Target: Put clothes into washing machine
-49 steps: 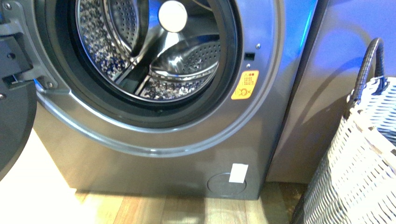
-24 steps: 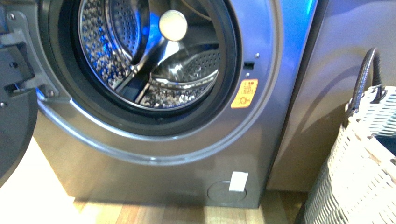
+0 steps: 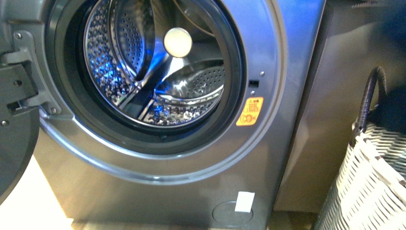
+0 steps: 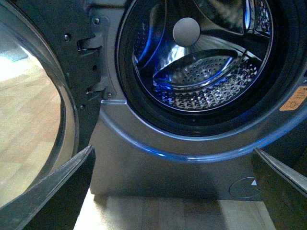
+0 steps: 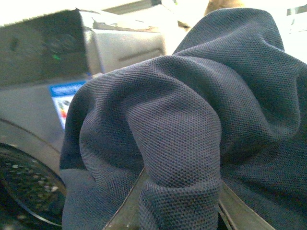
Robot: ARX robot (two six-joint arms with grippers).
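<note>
We've got the navy garment (image 5: 182, 120) bunched and clamped in our right gripper (image 5: 180, 213), close to the washing machine (image 3: 191, 163), outside the drum (image 4: 201, 76). Our left gripper (image 4: 172, 149) is spread wide, facing the drum opening

We see a pale wooden floor (image 4: 158, 211), washed out bright where the light falls on it. The washing machine (image 3: 158, 191) stands directly on it, and its grey base throws a dark shadow along the boards at its foot. Touching the machine on the right, a grey cabinet (image 3: 325, 120) also comes down to the floor. Further right stands a white woven basket (image 3: 364, 191); its foot is cut off, so we cannot tell how it rests.
</note>
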